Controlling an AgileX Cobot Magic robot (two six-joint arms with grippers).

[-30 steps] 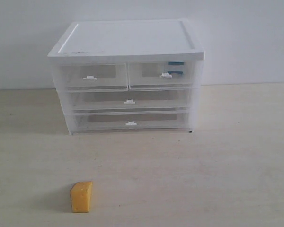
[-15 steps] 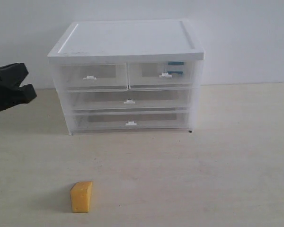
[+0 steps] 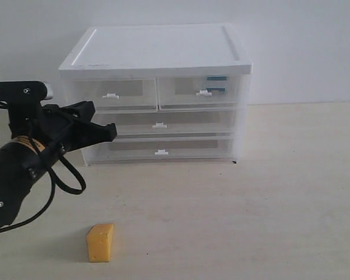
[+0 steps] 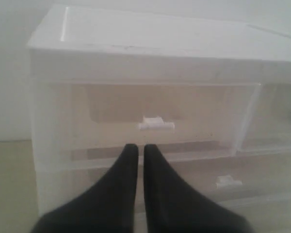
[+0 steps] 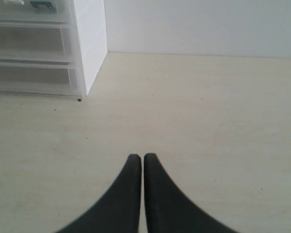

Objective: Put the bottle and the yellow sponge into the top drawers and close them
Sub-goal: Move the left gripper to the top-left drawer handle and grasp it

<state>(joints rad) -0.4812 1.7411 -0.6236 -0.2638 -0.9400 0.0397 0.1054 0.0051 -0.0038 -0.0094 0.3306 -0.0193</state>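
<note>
1. Two top drawers, the left top drawer point(image 3: 128, 92) and the right top drawer point(image 3: 184, 90), sit shut in the cabinet point(image 3: 157, 46) at the back edge of the desk point(image 3: 268, 204). Teal and white showing through the right one suggests the bottle point(image 3: 217, 83) is already inside.
2. The yellow sponge point(image 3: 100, 242) lies alone near the front edge, toward the front-left corner, well apart from both grippers.
3. The left gripper point(image 4: 137, 148) has its fingers pressed almost together and holds nothing. It hangs before the cabinet's left side, with its tips just below the left top drawer's white handle point(image 4: 156, 124) and not touching it.
4. The right gripper point(image 5: 143, 158) is likewise pinched together and empty, over bare desk on the right-edge side of the cabinet.
5. The step in hand looks like opening the left top drawer for the sponge.
6. The next move likely calls for raising the tips to the small handle and catching it. The drawer would then be drawn straight toward the front edge, and slippage is the risk.
</note>
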